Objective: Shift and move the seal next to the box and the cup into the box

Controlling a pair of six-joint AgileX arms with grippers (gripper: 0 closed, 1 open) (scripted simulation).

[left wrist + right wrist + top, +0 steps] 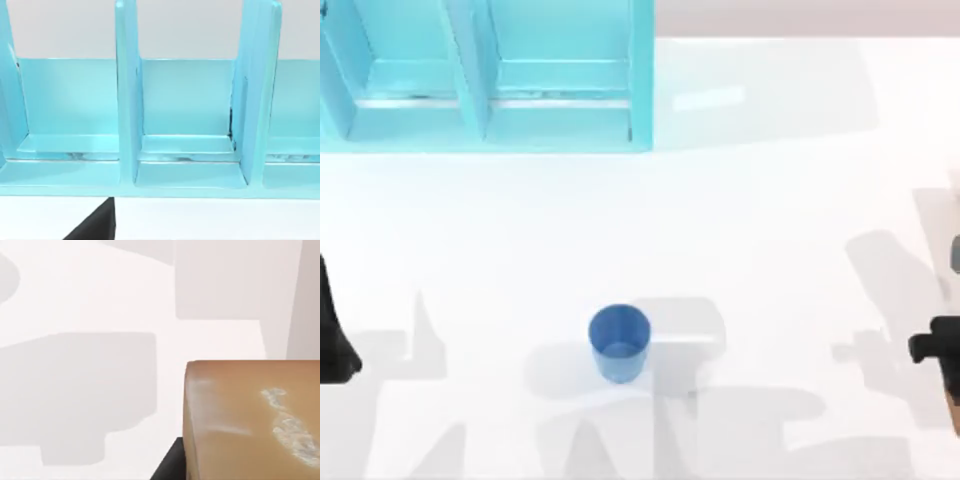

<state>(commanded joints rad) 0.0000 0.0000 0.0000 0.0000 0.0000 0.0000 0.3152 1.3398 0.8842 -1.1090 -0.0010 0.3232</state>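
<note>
Currently our right hand sits at the surface's right edge; seal close under its wrist, grip state unclear. Cup stands upright near front centre, well apart from box at back-left. Left hand parked at left edge, fingers unreadable.

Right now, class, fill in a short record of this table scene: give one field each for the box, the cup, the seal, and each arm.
box: light blue, with compartments, at the far left of the table
cup: blue, upright near the front middle, outside the box
seal: tan-brown block with white marks, close under the right wrist camera; a sliver shows at the top view's right edge
left arm: at the left edge, its wrist camera facing the box
right arm: at the right edge, beside the seal
</note>
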